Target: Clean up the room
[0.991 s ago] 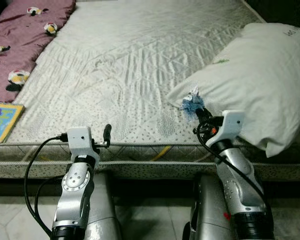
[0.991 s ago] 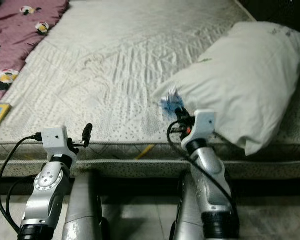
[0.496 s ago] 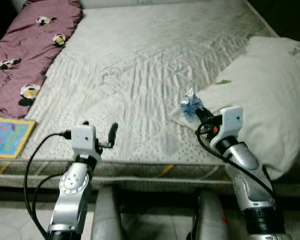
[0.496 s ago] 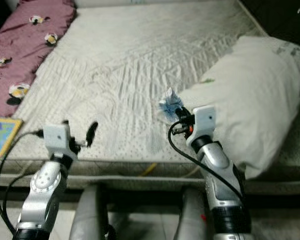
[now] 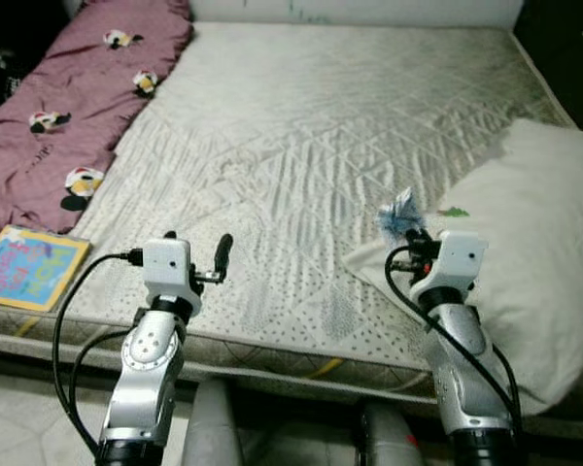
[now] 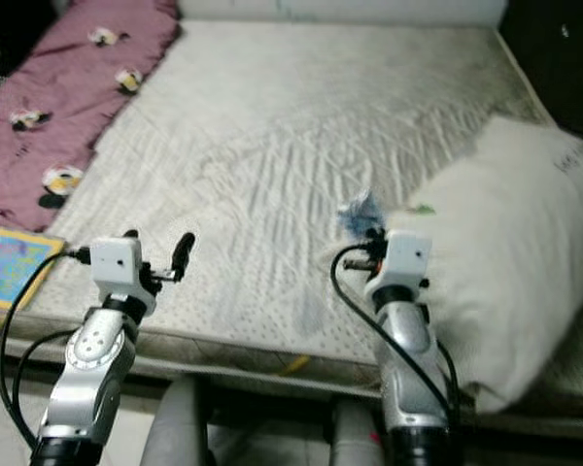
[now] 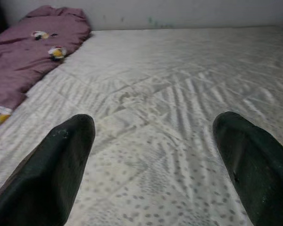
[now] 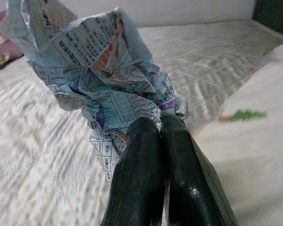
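Mattress (image 5: 301,126): one, bare, quilted, grey-white; it carries everything else and serves as the landmark.
Pillow (image 5: 534,252): one, white, on the mattress's right side, reaching its near edge; a small green mark shows on its cover.
Blanket (image 5: 68,116): one, maroon with cartoon figures, bunched along the mattress's left edge.
Book (image 5: 29,267): one, colourful cover, flat on the mattress's near left corner, just in front of the blanket.
Crumpled paper (image 8: 104,80): one wad, printed in blue and white, held over the mattress just beside the pillow's inner edge.
Right gripper (image 8: 160,129): one, fingers pressed together, pinching the crumpled paper at its lower end.
Left gripper (image 7: 151,141): one, fingers spread wide with nothing between them, held over the mattress's near edge.
Change: half a second ago the view sat lower; now more of the mattress's far end and the book's whole cover show. The camera has shifted; the paper remains pinched in the right gripper beside the pillow.
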`<state>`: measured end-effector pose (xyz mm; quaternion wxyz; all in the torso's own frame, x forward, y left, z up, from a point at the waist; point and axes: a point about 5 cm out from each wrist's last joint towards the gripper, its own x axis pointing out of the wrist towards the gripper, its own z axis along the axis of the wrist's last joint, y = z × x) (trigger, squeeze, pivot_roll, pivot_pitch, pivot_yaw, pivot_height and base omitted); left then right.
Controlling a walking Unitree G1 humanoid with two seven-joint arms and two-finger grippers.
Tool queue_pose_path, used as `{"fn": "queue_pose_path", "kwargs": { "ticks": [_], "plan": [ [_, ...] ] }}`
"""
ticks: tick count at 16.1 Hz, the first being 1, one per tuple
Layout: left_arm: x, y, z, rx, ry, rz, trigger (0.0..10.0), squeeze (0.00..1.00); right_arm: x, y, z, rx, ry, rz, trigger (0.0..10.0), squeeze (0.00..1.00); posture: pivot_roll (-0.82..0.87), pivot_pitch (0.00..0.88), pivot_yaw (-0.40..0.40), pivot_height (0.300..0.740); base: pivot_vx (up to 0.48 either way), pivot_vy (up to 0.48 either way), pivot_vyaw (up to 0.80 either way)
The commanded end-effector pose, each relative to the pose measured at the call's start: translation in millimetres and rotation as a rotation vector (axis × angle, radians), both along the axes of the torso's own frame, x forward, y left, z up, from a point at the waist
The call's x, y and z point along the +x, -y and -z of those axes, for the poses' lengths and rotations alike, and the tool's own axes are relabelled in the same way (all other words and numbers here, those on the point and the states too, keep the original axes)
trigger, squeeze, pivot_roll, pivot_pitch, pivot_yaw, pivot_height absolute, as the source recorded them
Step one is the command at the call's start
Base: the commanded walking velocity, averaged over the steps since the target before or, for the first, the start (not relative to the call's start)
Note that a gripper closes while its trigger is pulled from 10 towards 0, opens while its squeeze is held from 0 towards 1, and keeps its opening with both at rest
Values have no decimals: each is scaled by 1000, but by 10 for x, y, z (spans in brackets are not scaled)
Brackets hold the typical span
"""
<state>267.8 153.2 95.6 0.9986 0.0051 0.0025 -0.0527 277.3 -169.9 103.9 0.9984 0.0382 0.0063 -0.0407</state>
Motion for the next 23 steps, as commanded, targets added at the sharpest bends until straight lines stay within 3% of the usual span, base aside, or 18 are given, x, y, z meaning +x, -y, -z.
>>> {"fn": "queue_pose_path", "kwargs": {
  "ticks": [1, 7, 11, 18, 23],
  "plan": [
    [-27, -62, 14, 8, -7, -21, 10000, 0, 5, 23, -79, 2, 38, 39, 10000, 0, -8, 0, 39, 676, 0, 0, 0],
    [-102, -32, 80, -17, -37, -31, 10000, 0, 45, 15, -101, -17, 43, 50, 10000, 0, -2, 0, 32, 740, 0, 0, 0],
    [-99, -1, 109, -2, -58, -43, 10000, 0, 22, 30, -54, -17, 29, 58, 10000, 0, 1, 0, 34, 740, 0, 0, 0],
    [-72, 16, 130, -51, -93, -50, 10000, 0, 23, 28, -29, -16, 16, 50, 10000, 0, 2, 0, 25, 740, 0, 0, 0],
    [-96, 37, 125, -50, -97, -36, 10000, 0, 43, -28, 36, 95, -22, 21, 10000, 0, 9, 0, 19, 740, 0, 0, 0]
  ]
}}
